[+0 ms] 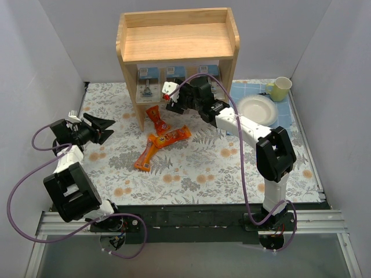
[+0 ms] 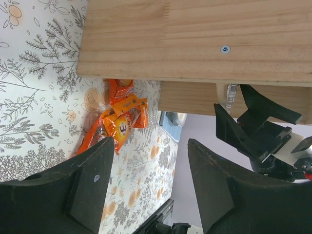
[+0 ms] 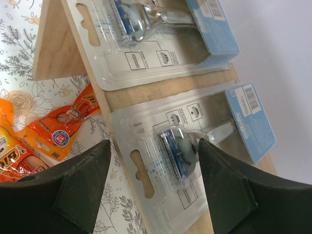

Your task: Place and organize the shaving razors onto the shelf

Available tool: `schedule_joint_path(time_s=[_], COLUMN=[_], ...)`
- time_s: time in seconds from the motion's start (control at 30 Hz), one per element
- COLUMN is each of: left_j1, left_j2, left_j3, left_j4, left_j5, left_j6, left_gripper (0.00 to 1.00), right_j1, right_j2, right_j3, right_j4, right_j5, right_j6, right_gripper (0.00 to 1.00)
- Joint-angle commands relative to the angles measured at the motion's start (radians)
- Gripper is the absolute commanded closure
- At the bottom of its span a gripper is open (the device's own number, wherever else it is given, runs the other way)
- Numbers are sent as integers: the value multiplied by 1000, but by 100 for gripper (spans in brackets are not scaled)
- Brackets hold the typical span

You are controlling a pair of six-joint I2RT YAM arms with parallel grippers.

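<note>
Three shaving razors lie in a row on the lower tier of the wooden shelf: a left pack, a middle pack and a right pack. My right gripper is open and empty at the front of that tier. In the right wrist view its fingers straddle one clear pack with a blue card, without touching it. A second pack lies beside it on the board. My left gripper is open and empty, raised at the left, pointing at the shelf's side panel.
Three orange packets lie on the floral cloth in front of the shelf; they also show in the left wrist view and the right wrist view. A white plate and a yellow-green cup stand at the back right.
</note>
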Motion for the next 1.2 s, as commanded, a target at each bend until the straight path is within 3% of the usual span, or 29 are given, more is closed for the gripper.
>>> schedule_joint_path(time_s=[0.0,0.27,0.67,0.87,1.07,1.17], left_j1=[-5,-6,-14,-18,-20,-20], left_j2=[23,49,28,18,3,-11], left_j3=[50,63,39,31,25,14], left_j4=[13,13,25,36,36,36], left_j5=[25,38,32,25,21,20], left_j6=[18,19,-1,-13,-13,-13], left_gripper=[39,39,39,39,40,39], right_j1=[-19,-53,-87,-82,-47,-47], right_j2=[6,-2,-48,-76,-77,-76], right_j3=[26,8,-81,-101,-130,-129], right_j4=[-37,-80,-94,-140,-149,-140], right_j5=[39,10,36,-27,13,27], right_j6=[63,164,219,98,-83,-92], right_gripper=[23,36,44,58,59,60])
